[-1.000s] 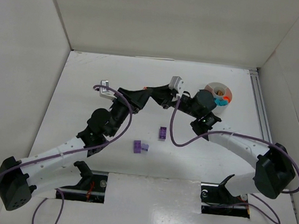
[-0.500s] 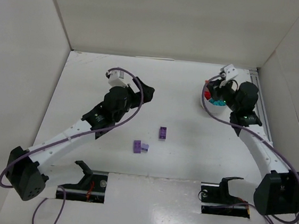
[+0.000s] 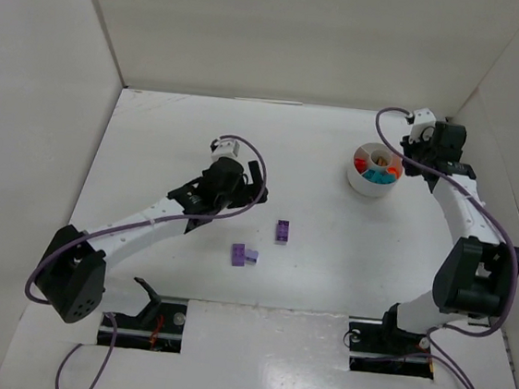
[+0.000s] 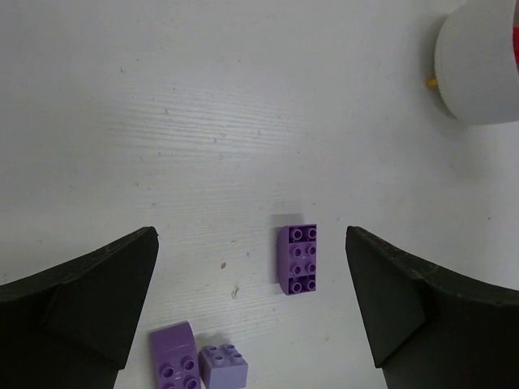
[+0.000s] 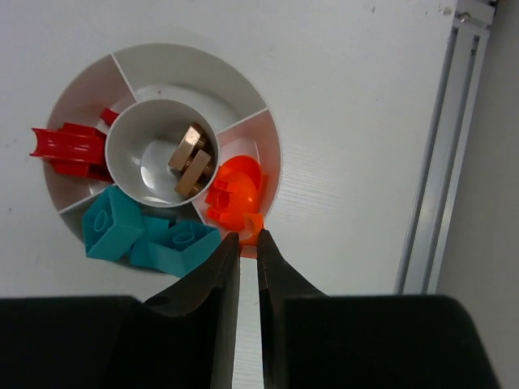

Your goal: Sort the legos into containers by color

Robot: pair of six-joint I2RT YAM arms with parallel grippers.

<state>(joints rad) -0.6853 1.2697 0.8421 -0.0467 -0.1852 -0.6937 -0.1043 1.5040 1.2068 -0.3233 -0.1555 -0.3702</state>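
Dish [image 3: 373, 169] sits far right on worktop [image 3: 173, 130]; purple bricks [image 3: 282, 231] lie mid-worktop. Left wrist: left tool [image 4: 247, 235] wide open, empty, above purple bricks. Right wrist: right tool [image 5: 246, 237] nearly closed at dish rim, small orange brick [image 5: 253, 225] at its tips; cannot tell if gripped.

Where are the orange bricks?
Seen from above, the orange plastic bricks sit in a wedge of the round white dish, far right, beside the teal plastic bricks.

In the left wrist view, the right edge is cutting off the white dish [image 4: 478, 61] and the near edge is clipping a purple brick [image 4: 172, 365]; fingertips [image 5: 227, 263] of the right gripper [image 5: 243, 241] are covering part of an orange brick [image 5: 235, 190]
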